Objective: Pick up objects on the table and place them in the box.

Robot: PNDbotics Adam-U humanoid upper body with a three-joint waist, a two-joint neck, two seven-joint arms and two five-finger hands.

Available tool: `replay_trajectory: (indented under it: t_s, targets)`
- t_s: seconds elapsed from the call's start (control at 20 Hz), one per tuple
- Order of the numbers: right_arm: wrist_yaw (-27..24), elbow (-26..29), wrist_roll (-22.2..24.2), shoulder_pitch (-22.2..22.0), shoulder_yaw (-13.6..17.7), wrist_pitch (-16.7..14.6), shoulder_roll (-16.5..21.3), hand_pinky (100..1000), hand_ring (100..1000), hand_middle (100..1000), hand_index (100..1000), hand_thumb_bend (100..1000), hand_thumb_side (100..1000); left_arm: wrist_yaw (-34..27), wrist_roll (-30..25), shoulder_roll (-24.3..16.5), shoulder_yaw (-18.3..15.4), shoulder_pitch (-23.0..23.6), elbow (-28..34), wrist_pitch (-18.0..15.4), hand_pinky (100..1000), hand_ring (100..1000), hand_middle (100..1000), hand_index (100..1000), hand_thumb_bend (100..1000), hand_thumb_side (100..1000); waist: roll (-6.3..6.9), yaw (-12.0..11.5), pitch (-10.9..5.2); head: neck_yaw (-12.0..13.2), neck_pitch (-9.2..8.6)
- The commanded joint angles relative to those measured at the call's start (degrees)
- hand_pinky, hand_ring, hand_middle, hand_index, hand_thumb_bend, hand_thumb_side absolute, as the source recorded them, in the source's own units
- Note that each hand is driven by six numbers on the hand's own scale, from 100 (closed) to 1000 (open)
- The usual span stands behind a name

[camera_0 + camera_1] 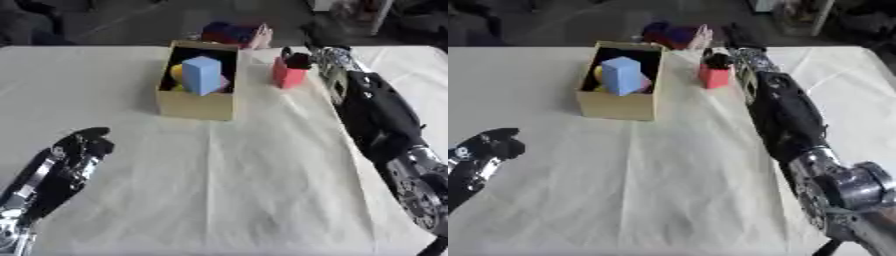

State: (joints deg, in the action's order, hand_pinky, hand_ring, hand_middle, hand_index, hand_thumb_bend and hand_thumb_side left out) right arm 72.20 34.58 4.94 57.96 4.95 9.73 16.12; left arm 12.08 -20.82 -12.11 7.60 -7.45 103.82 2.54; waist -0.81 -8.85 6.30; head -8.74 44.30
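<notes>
My right hand (296,59) is stretched to the far side of the table (262,190), its fingers curled over the top of the red block (288,75), which stands on the cloth just beside the box (198,103) and outside it. Whether the block is lifted or resting I cannot tell. To the left of those fingers, the box already holds a blue block (202,75) standing upright, with something yellow (176,73) behind it. My left hand (80,148) idles at the near left, fingers curled on nothing. Judged progress: box part filled; red block remains, to be carried leftward and released inside.
</notes>
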Motion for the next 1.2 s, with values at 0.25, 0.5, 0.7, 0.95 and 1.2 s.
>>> replay_trajectory:
  t_s: [0.25,0.5,0.7,0.95,1.2]
  targets:
    - [-2.0,-0.1,1.7,0.7,-0.3,-1.2,-0.4,982,978,983,1000,276,623,-0.4,0.1,-0.9,-0.3,-1.1,1.0,-0.1,813,745,657,865,100,705,1.20,-0.4,0.43,-0.5,-0.18]
    - [-0.2,0.2,0.9,0.6,-0.4,-1.4,-0.3,983,981,980,1000,290,598,-0.5,0.2,-1.0,-0.4,-1.6,1.1,0.0,814,745,657,865,100,705,1.33,-0.9,1.13,-0.8,-0.18]
    - [1.8,1.0,-2.7,0.7,-0.1,0.1,0.0,982,979,971,1000,308,540,-0.5,0.2,-1.1,-0.3,-2.0,1.2,-0.1,813,745,657,865,100,704,1.34,-1.2,1.75,-1.0,-0.18]
    - [3.7,1.2,-8.3,0.8,0.4,2.9,0.3,977,971,960,1000,299,528,-0.6,0.2,-1.3,-0.3,-2.4,1.3,0.0,814,745,657,865,100,705,1.36,-1.4,2.47,-1.3,-0.18]
    - [2.2,-0.7,-9.3,0.5,1.1,4.9,0.6,974,965,953,1000,265,557,-0.6,0.1,-1.3,-0.3,-2.8,1.4,0.0,814,745,657,865,100,705,1.37,-1.7,3.02,-1.5,-0.18]
